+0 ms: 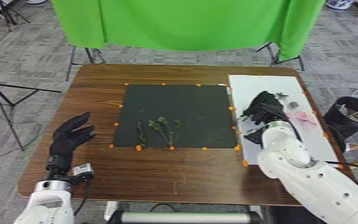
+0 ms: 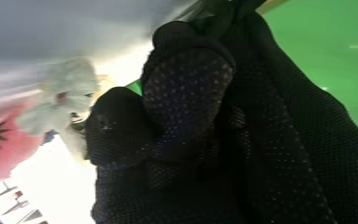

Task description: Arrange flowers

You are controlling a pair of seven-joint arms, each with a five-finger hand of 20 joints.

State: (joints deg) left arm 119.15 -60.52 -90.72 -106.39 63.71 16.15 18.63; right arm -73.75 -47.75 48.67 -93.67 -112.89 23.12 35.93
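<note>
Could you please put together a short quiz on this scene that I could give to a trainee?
1. Multiple choice: what lies on the dark mat?
a) a pair of scissors
b) green sprigs
c) a glass vase
2. True or false: the left hand is to the left of the dark mat.
3. Short answer: which hand is over the white sheet, near the pink flower?

Key: 1. b; 2. true; 3. the right hand.
</note>
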